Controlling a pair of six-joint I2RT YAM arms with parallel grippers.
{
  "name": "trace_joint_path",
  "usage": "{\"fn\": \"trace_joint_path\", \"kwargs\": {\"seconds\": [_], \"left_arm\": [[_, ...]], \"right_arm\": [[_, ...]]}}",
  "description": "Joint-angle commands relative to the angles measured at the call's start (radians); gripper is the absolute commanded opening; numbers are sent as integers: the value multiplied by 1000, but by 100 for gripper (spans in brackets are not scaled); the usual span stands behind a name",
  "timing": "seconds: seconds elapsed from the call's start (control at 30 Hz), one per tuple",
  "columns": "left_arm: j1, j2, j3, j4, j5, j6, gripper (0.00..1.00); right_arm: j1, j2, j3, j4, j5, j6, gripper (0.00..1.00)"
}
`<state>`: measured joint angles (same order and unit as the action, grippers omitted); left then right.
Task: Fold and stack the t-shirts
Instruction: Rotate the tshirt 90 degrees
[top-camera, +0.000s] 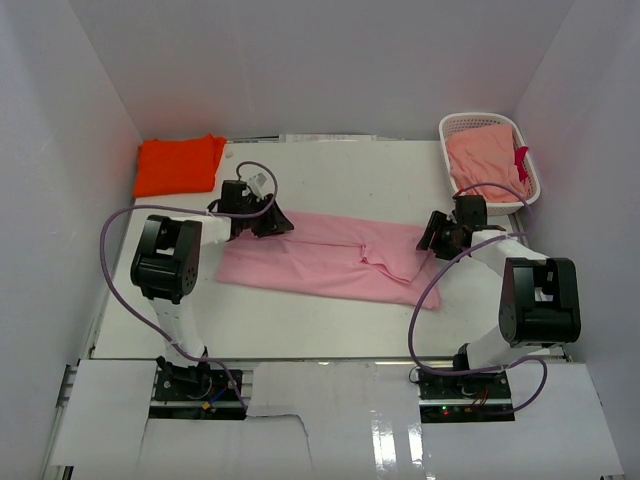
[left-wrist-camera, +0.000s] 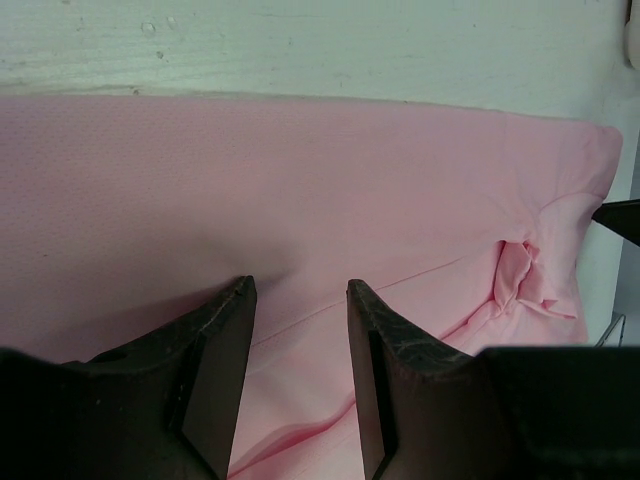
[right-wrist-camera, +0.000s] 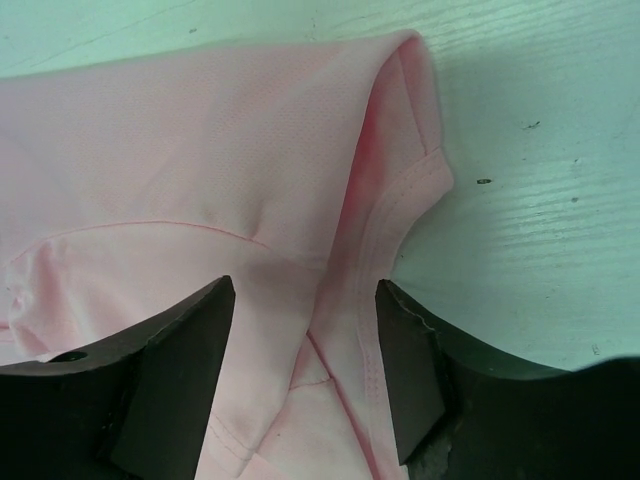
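LIGHT bright, even, from overhead | SHADOWS faint on the table (top-camera: 300, 320) in the top view; dim patch on the pink t-shirt (left-wrist-camera: 300, 200), lower centre of left wrist view | GLARE sheen on the white panel (top-camera: 400, 440), bottom of top view | FOCUS cloth weave crisp in both wrist views
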<state>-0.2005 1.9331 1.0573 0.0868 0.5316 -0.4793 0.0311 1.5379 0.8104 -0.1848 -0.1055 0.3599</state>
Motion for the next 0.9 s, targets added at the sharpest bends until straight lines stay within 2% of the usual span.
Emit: {"fn": "trace_joint_path", "kwargs": {"seconds": [0.0,0.07,0.1,0.3,0.53,0.87], "left_arm": [[15,-60,-36,19,-41,-7,53],[18,-62,-46,30,-41,-7,53],[21,-60,-52,30,-42,-7,53],[26,-60,-66,37,-50,-12,53],[27,-65,-98,41,-68,-24,53],[26,-120,-198,42,-122,-54,53]], "right_arm": [[-5,19,27,-7,10,-6,63],[-3,39,27,1,0,-6,54],[-3,44,29,1,1,-6,52],[-5,33,30,11,9,-4,53],[-3,96,50,15,-3,-6,54],[12,171,168,-36,17,-21,56]]}}
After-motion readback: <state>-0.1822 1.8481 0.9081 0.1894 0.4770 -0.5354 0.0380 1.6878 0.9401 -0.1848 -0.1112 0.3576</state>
